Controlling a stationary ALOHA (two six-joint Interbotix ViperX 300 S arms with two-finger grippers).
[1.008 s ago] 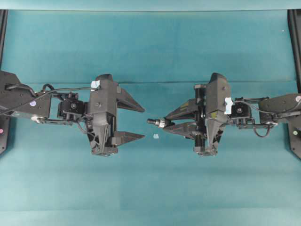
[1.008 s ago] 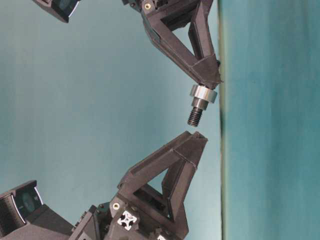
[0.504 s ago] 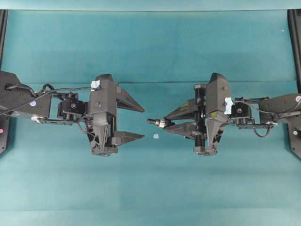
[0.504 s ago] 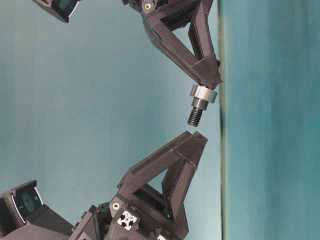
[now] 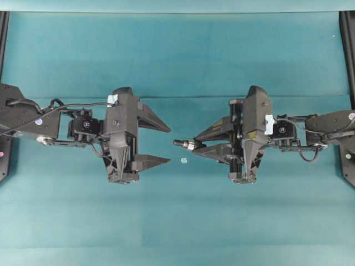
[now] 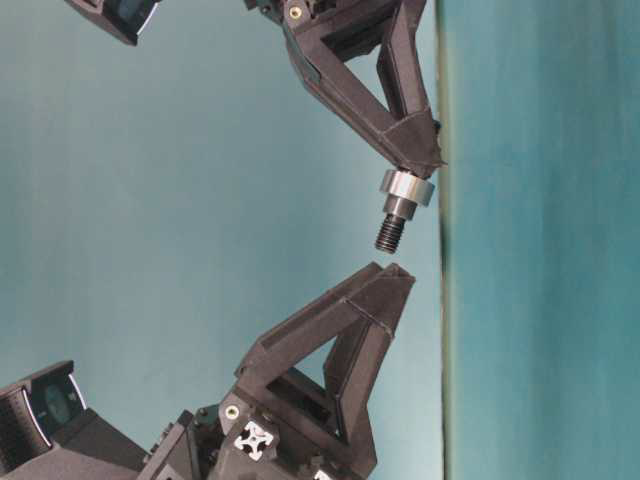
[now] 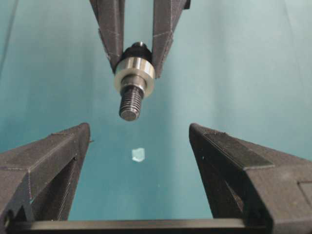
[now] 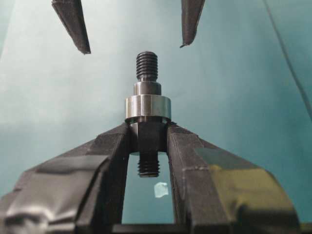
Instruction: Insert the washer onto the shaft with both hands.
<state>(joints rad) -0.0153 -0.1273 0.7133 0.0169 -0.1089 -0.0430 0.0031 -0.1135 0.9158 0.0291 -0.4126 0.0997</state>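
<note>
Now | right gripper [image 5: 195, 145] clamps threaded shaft [image 8: 146, 66] | shiny washer [image 8: 147, 107] seated | left gripper [image 5: 166, 144] wide apart

A tiny pale whitish speck [image 5: 183, 160] lies on the teal cloth [image 5: 177, 221] covering the table.

One camera looks straight down from high up at the teal table [image 5: 177, 55]. One sits low beside it, turned sideways and close. Each wrist camera looks out along its own end effector, very close. All four see the shaft [image 7: 130, 103].
</note>
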